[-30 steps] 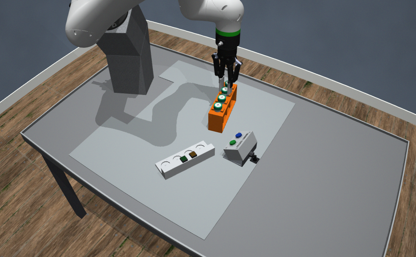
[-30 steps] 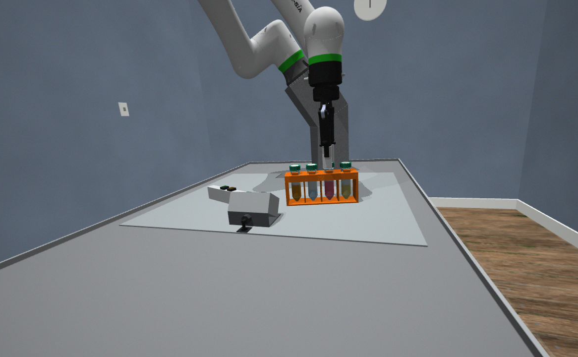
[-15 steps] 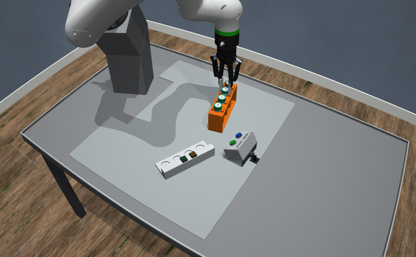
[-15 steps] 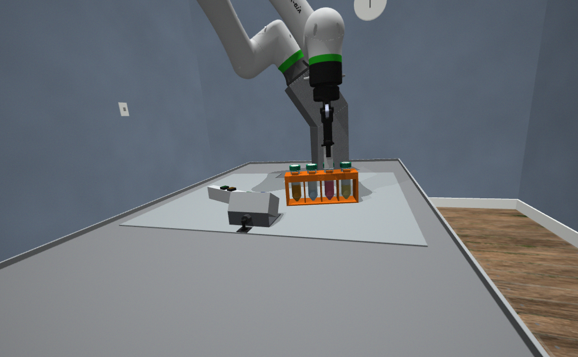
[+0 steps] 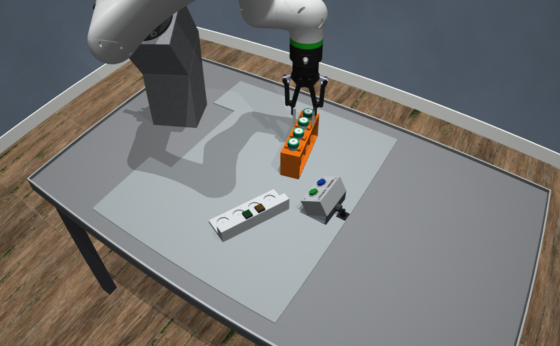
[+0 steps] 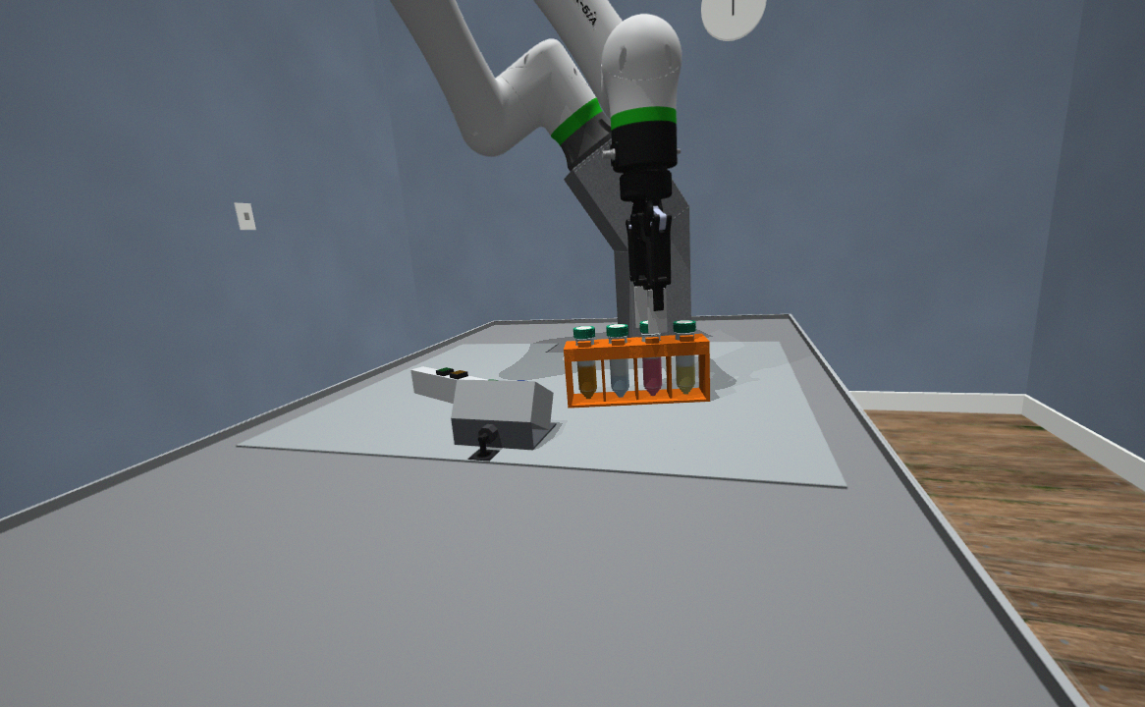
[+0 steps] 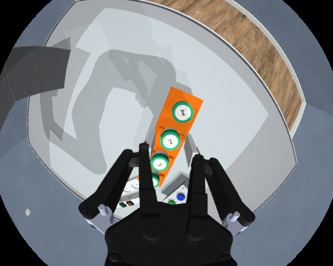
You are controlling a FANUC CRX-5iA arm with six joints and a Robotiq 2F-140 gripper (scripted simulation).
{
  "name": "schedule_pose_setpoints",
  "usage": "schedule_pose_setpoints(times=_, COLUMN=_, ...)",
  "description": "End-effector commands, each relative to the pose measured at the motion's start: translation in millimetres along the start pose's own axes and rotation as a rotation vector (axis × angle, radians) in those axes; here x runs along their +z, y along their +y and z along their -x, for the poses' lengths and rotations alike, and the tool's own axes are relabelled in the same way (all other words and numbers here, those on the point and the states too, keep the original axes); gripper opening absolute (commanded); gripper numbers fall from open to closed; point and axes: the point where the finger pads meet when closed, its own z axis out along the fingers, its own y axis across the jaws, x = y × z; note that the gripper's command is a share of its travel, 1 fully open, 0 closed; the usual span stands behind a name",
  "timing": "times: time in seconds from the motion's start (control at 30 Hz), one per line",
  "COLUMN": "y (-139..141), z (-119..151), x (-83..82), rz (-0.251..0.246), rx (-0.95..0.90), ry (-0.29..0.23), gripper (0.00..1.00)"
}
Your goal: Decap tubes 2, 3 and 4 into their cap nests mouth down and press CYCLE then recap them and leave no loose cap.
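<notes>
The orange decapping station (image 5: 299, 150) holds four tubes, each with a green cap on. My gripper (image 5: 304, 109) hangs upright over the end of the rack nearer the arm's base. Its fingers are a little apart and straddle the cap of tube 2 (image 5: 303, 121), with nothing gripped. In the exterior view one finger (image 6: 657, 307) partly hides that cap (image 6: 647, 327). The wrist view shows the fingertips on either side of the cap row, with cap 2 (image 7: 169, 141) between them. The white cap tray (image 5: 249, 214) has empty nests, and both its lamps look dark.
The grey key box (image 5: 322, 197) stands right of the cap tray, with the blue key (image 5: 321, 181) and the green key (image 5: 312, 191) on top. The arm's dark pedestal (image 5: 172, 77) stands at the back left. The rack sits on a light mat.
</notes>
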Motion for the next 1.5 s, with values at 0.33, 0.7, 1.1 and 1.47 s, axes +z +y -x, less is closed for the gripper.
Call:
schedule_pose_setpoints(times=0.33, y=0.2, z=0.0, x=-1.6, rz=-0.005, rx=0.248, ry=0.0, gripper=0.35)
schedule_pose_setpoints(times=0.7, y=0.0, z=-0.1, x=-7.1, rz=-0.005, rx=0.26, ry=0.0, gripper=0.35)
schedule_pose_setpoints(times=1.1, y=0.0, z=-0.1, x=-7.2, rz=-0.005, rx=0.26, ry=0.0, gripper=0.0)
schedule_pose_setpoints(times=1.47, y=0.0, z=-0.1, x=-13.2, rz=-0.005, rx=0.26, ry=0.0, gripper=0.0)
